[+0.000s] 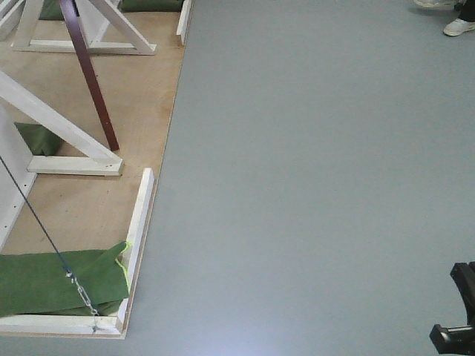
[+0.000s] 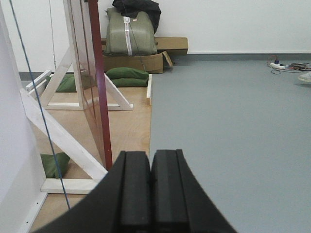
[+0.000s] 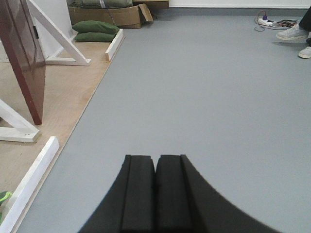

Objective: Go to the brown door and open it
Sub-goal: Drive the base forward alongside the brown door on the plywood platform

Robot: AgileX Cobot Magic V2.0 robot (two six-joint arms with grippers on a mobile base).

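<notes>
The brown door stands upright on a plywood platform to my left, seen almost edge-on, its dark red edge running down to the floor. From above it shows as a thin reddish strip; in the right wrist view its glossy face sits at the far left. My left gripper is shut with nothing between the pads, pointing along the platform's edge just right of the door. The right gripper is also shut and empty, over the grey floor, well right of the door.
White wooden braces and green sandbags hold the frame on the plywood platform, bordered by a white kerb. A thin taut cable crosses at left. Cardboard boxes stand at the far wall; a person's shoes far right.
</notes>
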